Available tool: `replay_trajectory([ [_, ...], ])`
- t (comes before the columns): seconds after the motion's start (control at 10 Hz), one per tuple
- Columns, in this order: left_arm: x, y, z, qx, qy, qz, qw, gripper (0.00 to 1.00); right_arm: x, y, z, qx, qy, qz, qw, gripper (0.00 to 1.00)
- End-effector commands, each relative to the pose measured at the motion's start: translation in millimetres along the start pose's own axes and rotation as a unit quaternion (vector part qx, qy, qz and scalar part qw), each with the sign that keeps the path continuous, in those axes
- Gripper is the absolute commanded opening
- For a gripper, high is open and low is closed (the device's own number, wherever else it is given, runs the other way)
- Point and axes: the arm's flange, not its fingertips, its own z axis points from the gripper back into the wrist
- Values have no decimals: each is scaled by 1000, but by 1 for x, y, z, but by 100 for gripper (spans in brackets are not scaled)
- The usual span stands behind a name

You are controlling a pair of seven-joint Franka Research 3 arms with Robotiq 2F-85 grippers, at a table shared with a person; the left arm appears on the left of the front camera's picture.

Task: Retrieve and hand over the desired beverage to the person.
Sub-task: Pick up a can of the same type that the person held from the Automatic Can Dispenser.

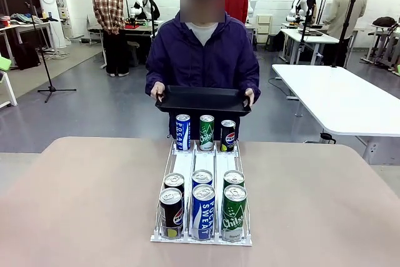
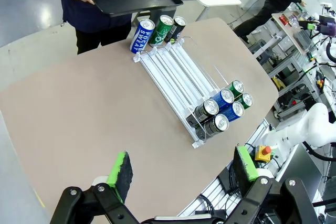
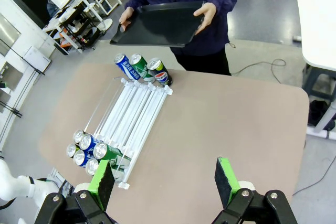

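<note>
The left gripper [image 2: 182, 163] and right gripper [image 3: 164, 176] both hang spread wide, and the near cans [image 1: 203, 203] stand up in the rack [image 1: 185, 164] right between them

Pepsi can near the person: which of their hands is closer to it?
Their left hand. It holds the edge of the tray just above the Pepsi can; their right hand holds the other edge, beyond the blue can.

Rack [image 1: 186, 166] — six cans [image 1: 203, 209] near end, three cans [image 1: 206, 132] far end, person [image 1: 203, 54] behind
</note>
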Motion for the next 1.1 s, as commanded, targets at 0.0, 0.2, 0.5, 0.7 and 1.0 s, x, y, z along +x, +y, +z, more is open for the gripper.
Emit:
replay_trajectory([
  [0.0,1,1,0,-8,-4,-10,1000,100,1,0,0,14,-6,2,1000,100],
  [0.2,1,1,0,-8,-4,-10,1000,100,0,28,-27,-24,62,35,997,100],
  [0.5,1,1,0,-8,-4,-10,1000,100,-24,123,-139,-114,249,74,959,100],
  [0.7,1,1,0,-8,-4,-10,1000,100,-46,180,-195,-206,281,39,937,100],
  [1.0,1,1,0,-8,-4,-10,1000,100,-65,223,-246,-301,240,-33,922,100],
])
